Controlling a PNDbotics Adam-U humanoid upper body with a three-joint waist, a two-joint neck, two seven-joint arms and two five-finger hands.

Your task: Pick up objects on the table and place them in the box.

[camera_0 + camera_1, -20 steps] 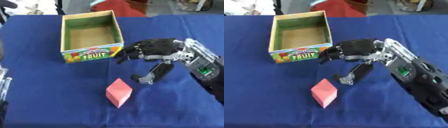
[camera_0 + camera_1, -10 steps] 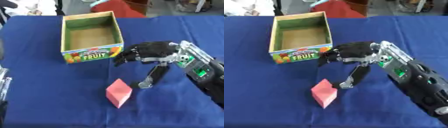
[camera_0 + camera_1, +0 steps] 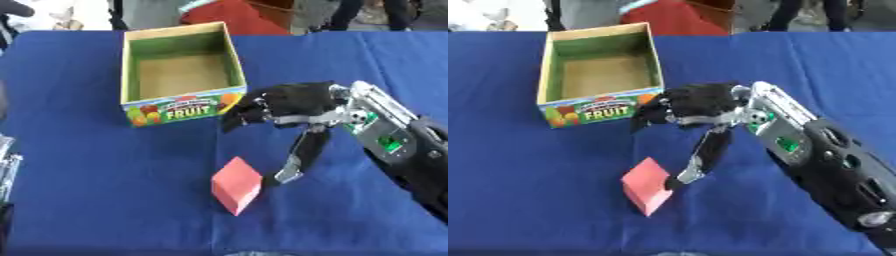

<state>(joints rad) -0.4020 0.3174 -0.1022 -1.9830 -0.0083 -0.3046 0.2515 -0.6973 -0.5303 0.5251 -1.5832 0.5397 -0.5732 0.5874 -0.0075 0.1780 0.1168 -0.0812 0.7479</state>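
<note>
Now my right hand [image 3: 293, 102] hangs spread, grasping nothing, thumb tip reaching down just beside the pink-red cube block [image 3: 236, 184] on blue tablecloth [image 3: 87, 170], w/ green-lined cardboard fruit box [image 3: 181, 67] beyond.

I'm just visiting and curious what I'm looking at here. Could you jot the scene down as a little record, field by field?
surface: table under a blue cloth
box: open cardboard box with FRUIT printed on its front, nothing visible inside
object to pick: pink block, lying on the cloth nearer the camera than the box
right hand: right hand over the cloth between box and block, fingers spread, thumb reaching down to the block's right edge
block held: not yet
left hand: partly seen at the left edge
</note>
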